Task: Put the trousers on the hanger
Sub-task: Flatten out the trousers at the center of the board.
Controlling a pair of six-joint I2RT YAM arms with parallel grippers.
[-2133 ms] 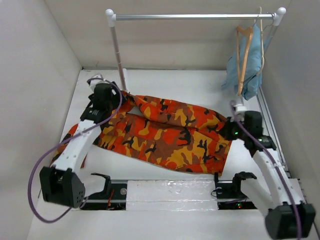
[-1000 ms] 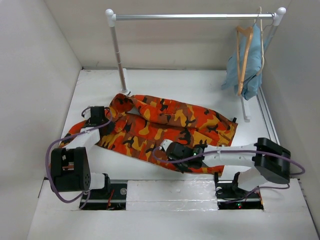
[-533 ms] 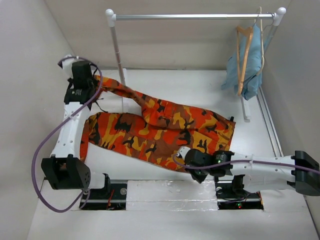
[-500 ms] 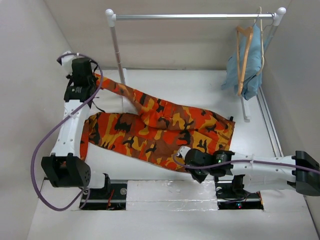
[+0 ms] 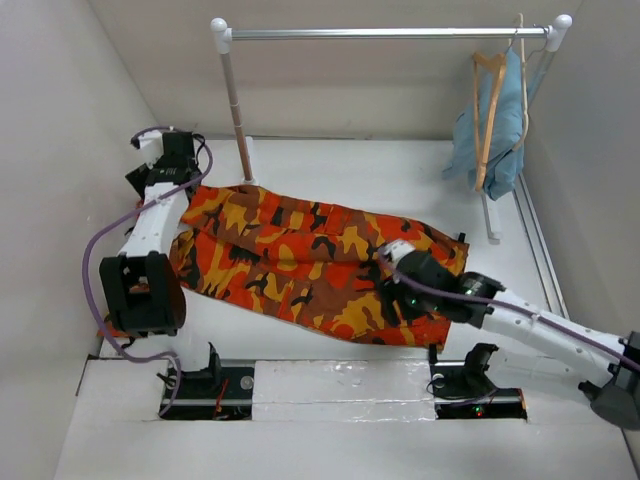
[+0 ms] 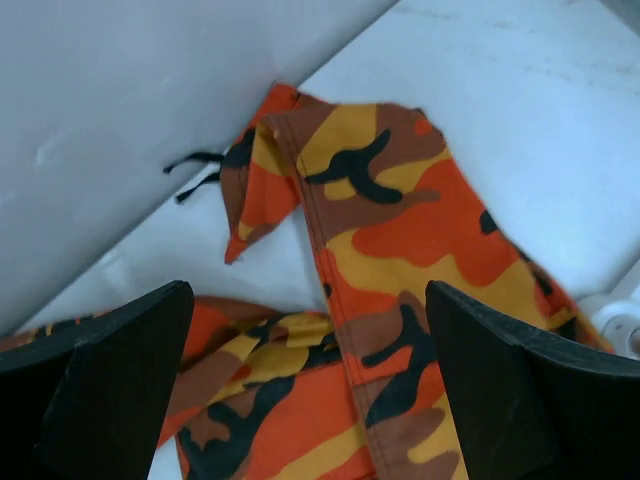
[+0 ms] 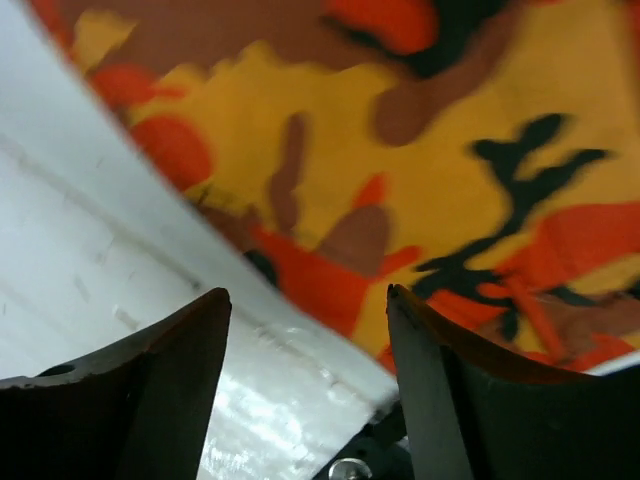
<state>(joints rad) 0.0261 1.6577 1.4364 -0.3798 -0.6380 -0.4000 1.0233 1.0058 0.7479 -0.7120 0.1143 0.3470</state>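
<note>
Trousers of bright orange, red, yellow and dark brown camouflage cloth (image 5: 300, 250) are lying spread flat across the middle of the white desk (image 5: 380, 170), running from near its far-left corner toward its near-right corner. They are looking soft, light and limp. By my judgement they will be sagging and folding wherever nothing is supporting them, sliding easily on the smooth desk, and running no risk of breaking. A pinch on a thick seam or hem should be holding better than one on a single loose layer. The stitched seam (image 6: 335, 270) along one leg and the cuff with its thin black cords (image 6: 195, 175) are offering such places. Taking hold at two well-separated points should be keeping the trousers from bunching.

The left arm (image 5: 150, 240) is stretching along the desk's left edge, its wrist tipping down over the leg ends. The black left fingers (image 6: 110, 390) are standing spread wide above the cloth, pinching nothing. The right arm (image 5: 530, 315) is reaching low from the near-right corner over the cloth's near edge. The right fingers (image 7: 160, 390) are also standing apart, gripping nothing, with the hem showing between them.
</note>
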